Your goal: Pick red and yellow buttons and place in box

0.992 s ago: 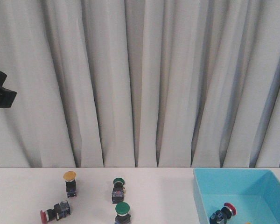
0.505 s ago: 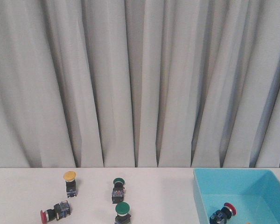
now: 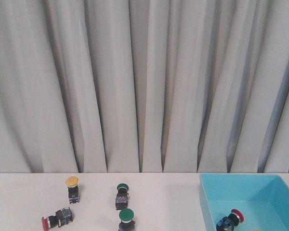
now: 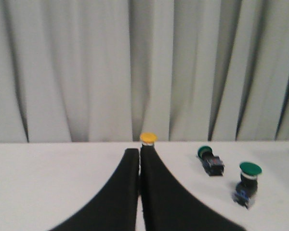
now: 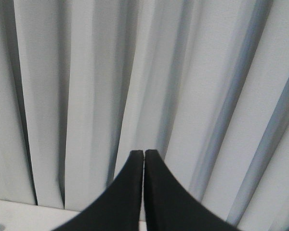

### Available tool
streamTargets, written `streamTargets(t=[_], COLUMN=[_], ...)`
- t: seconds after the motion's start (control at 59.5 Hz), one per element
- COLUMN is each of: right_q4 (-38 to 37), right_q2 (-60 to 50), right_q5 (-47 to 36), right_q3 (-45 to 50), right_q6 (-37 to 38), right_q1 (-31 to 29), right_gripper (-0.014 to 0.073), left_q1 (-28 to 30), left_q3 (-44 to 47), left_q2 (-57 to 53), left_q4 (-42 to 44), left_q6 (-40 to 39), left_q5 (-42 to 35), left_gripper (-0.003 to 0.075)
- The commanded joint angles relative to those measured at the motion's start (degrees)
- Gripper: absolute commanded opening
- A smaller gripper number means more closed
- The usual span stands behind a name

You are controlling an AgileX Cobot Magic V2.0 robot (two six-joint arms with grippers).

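On the white table [image 3: 19, 197], before the pleated grey curtain [image 3: 144, 82], five push buttons and one bin. At half past seven of the front view, upright, a yellow-capped push button on a blocky black body [image 3: 72, 188]; seen in the left wrist view too, well past the fingertips. At seven o'clock of it, lying on its side, a red-capped push button with a black body [image 3: 57, 219], cap toward nine o'clock. Near the middle, a green-capped button tipped over [image 3: 122, 195], and at six o'clock of that, upright, a second green-capped button [image 3: 126, 219], cut by the picture's edge. At four o'clock of the front view, a large light blue plastic bin with sloping walls [image 3: 209, 197]; inside, on its floor, another red-capped button lying tilted [image 3: 229, 220].

Left gripper [image 4: 139, 152]: black fingers pressed together, clenched on nothing, tips well short of the yellow cap. Right gripper [image 5: 144, 153]: likewise closed tight and empty, pointed at the curtain.
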Motion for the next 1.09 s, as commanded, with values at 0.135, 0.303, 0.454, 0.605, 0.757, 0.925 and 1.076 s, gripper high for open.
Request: streamTargets(t=[0.135,0.303,0.454,0.605,0.757,0.925,1.076], right_q4=[0.5,0.5,0.5,0.5,0.5,0.5,0.5], right_q2=[-0.6,-0.6,-0.6,-0.6,-0.6,-0.6,-0.6], right_q5=[-3.6,-3.4,-3.4,-3.4,-3.2,-3.2,-3.2], right_q3=[-1.8,-1.8,-1.8,-1.8,-1.8,-1.8,-1.8], right_q6=[-0.6,-0.6,-0.6,-0.6,-0.6,-0.6,-0.6], right_q1=[-0.1,-0.1,-0.1,-0.1,-0.1,-0.1,-0.1], right_gripper=[-0.0008,-0.0008,-0.0008,-0.0008,-0.0008,-0.0008,-0.0008], left_q1=[2.2,2.0,1.5,1.5,1.5,1.7,1.7], left_q3=[0.9,0.9,0.9,0.9,0.9,0.8,0.8], left_q2=[-10.1,-10.3,-10.3,-10.3,-10.3,-10.2,-10.2], left_q4=[-1.3,-1.6,-1.6,-1.7,-1.7,-1.7,-1.7], left_q6=[7.3,7.1,7.1,6.9,6.9,6.9,6.9], left_q5=[4.4,4.9,6.6,10.7,12.2,12.1,12.1], left_gripper=[-0.0006,-0.0006,-0.0006,-0.0006,-0.0006,-0.0006,-0.0006])
